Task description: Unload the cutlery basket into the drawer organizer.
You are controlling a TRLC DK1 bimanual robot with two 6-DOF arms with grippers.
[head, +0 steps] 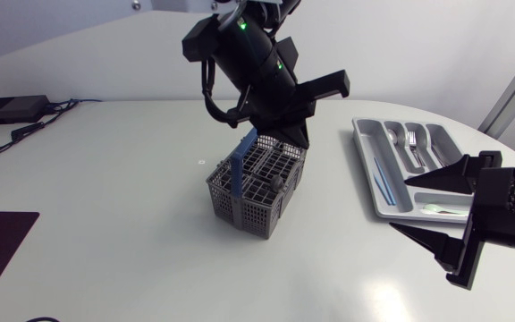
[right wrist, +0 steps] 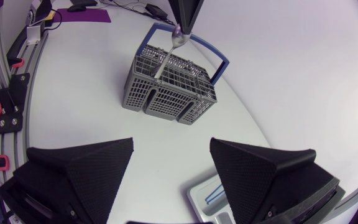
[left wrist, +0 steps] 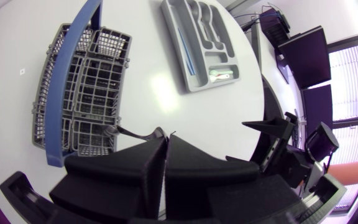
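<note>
Directly under left gripper (head: 286,127): grey cutlery basket (head: 256,192), blue handle (head: 240,165) standing upright. Fingers clamped tight on top end of silver utensil (right wrist: 166,59), lower end down at basket's top grid. Well apart to the side: right gripper (right wrist: 171,146) spread wide, holding nothing, just beside drawer organizer (head: 365,170). Inside organizer: forks and spoons (head: 414,143) in far slots, thin blue stick (head: 381,179) in long slot.
</note>
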